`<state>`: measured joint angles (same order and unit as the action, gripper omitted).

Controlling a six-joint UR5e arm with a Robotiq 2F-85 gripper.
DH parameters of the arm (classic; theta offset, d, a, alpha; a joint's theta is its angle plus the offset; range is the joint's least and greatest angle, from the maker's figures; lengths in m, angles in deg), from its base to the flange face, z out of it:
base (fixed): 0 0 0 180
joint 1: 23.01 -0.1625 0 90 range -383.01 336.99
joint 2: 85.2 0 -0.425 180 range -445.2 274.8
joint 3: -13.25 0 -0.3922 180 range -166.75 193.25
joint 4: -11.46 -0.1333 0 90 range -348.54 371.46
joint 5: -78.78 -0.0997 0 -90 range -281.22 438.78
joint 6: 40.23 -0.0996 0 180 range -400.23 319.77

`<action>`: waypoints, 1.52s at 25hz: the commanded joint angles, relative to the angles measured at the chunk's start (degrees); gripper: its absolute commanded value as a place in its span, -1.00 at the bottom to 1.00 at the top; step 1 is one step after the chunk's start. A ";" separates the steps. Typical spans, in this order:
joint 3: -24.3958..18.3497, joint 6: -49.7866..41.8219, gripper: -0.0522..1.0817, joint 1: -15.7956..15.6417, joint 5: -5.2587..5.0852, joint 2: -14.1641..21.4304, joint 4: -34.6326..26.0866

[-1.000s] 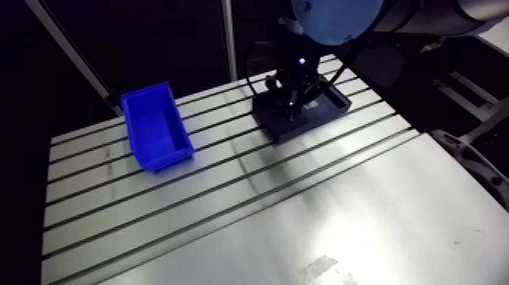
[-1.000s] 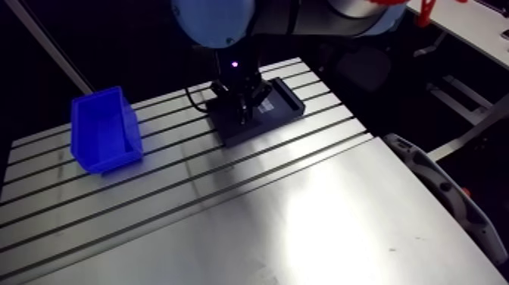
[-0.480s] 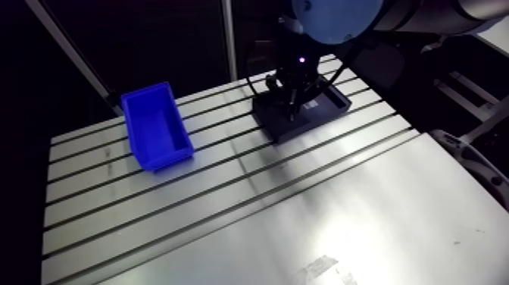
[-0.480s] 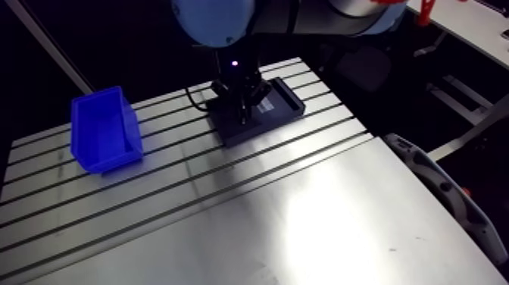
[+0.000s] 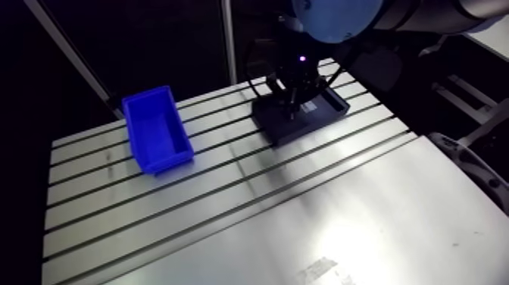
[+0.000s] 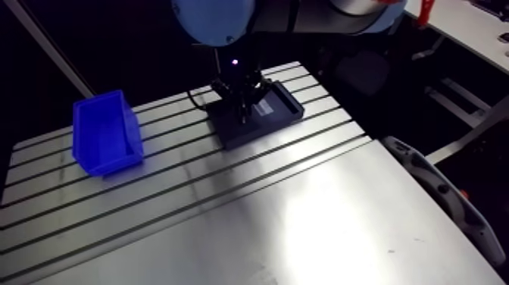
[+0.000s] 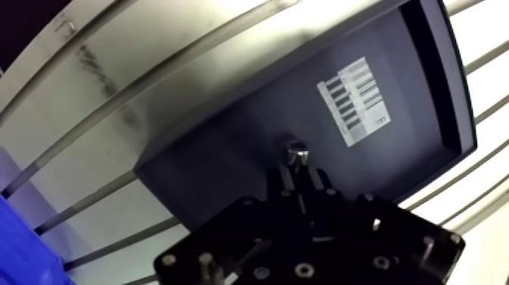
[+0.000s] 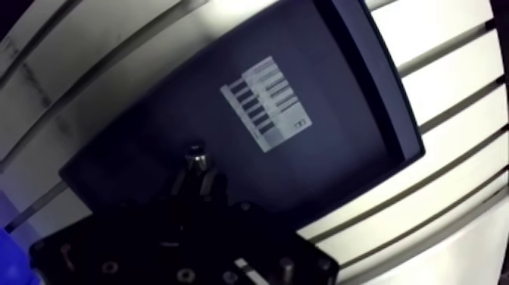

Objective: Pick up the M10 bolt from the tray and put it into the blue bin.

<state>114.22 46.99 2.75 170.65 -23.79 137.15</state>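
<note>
A dark tray (image 7: 220, 144) with a white printed label (image 7: 353, 101) lies on the slotted table. In the wrist view my gripper (image 7: 297, 170) hangs just over the tray's middle, its two fingers drawn close together. A small metallic M10 bolt (image 7: 294, 154) is pinched between their tips, its shiny end showing past them. In the arm view the gripper (image 5: 288, 112) stands above the tray (image 5: 322, 115) at the table's far side. The blue bin (image 5: 157, 129) sits well to the left of the tray, open side up, with nothing visible in it.
The aluminium table (image 5: 250, 220) runs wide towards the near side, crossed by long dark slots. A corner of the blue bin (image 7: 23, 254) shows beside the gripper in the wrist view. A light grey upright post (image 5: 227, 38) stands behind the table.
The whole arm view has shifted a little, so the camera moved. The gripper stays over the tray's middle and looks slightly higher than before.
</note>
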 commanded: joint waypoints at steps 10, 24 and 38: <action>-5.92 30.78 0.94 -1.23 2.21 12.72 -12.71; -14.62 76.32 0.91 -13.27 -0.51 13.33 -21.85; -17.70 97.07 0.96 -21.45 -3.06 10.70 -21.76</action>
<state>98.10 137.50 -15.23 168.02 -11.26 115.50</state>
